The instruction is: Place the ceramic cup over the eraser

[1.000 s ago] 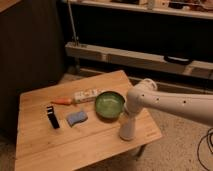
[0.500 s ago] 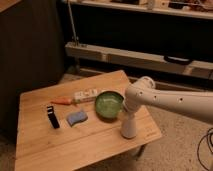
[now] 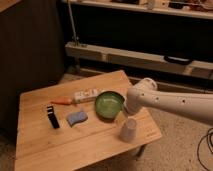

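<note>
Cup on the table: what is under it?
The cup stands on the table, just below the pincer. Anything under it is covered and cannot be seen.

Wood tbl (image 3: 75, 145), glossy bowl (image 3: 108, 107), matt wht cup (image 3: 128, 130)

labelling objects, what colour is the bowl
Green bowl, clearest in the camera view; the hand is above the ceramic cup.

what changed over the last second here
The gripper opened wider and now hangs just above the ceramic cup, which stands near the front right edge of the table, hardly moved. The green bowl, blue pad and black object stayed put.
</note>
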You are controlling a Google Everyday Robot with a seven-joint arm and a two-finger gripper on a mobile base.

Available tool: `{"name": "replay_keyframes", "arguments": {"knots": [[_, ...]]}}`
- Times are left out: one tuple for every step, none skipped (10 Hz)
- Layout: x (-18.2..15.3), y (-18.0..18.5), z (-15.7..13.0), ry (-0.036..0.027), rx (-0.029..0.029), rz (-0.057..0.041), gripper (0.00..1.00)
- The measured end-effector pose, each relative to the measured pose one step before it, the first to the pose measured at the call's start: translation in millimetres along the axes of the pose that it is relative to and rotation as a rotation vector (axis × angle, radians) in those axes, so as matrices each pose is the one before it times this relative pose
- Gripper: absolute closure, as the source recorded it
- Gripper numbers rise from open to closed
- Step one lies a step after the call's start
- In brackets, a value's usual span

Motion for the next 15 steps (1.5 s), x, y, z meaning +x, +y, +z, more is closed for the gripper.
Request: {"name": "replay_keyframes", "arguments": {"knots": [[1.59, 1.58, -3.3, 0.00568, 0.01087, 0.00063, 0.2], [3.08, 1.95, -2.69, 0.01305, 0.00967, 0.00066, 0.2], [4.26, 3.87, -2.58, 0.01761, 0.01053, 0.00204, 0.2], [3.97, 1.85, -0.89, 0.01029, 0.0056, 0.00479, 0.2], [6.1, -0.35, -0.29, 0.01138, 0.00339, 0.00956, 0.2], [9.69, -3.0, 0.69, 0.00891, 0.00133, 0.0143, 0.2], [6.11, -1.81, 1.52, -0.00441, -0.00657, 0.01005, 0.2], [3.41, -0.91, 0.75, -0.00604, -0.00612, 0.00573, 0.2], [2.76, 0.3, 1.38, -0.0075, -0.00703, 0.00293, 0.2], [1.65, 0.56, 1.2, -0.00424, -0.00443, 0.00134, 0.2], [1.84, -0.68, 0.8, -0.0032, -0.00198, 0.00423, 0.2], [0.75, -0.13, 1.33, -0.00007, -0.00039, -0.00061, 0.2], [-1.58, 2.29, 1.85, -0.00101, -0.00336, -0.00231, 0.2], [-0.75, 1.05, 1.59, -0.00249, -0.00079, -0.0003, 0.21], [0.46, -0.73, 1.59, -0.00361, 0.00018, 0.00141, 0.27]]}}
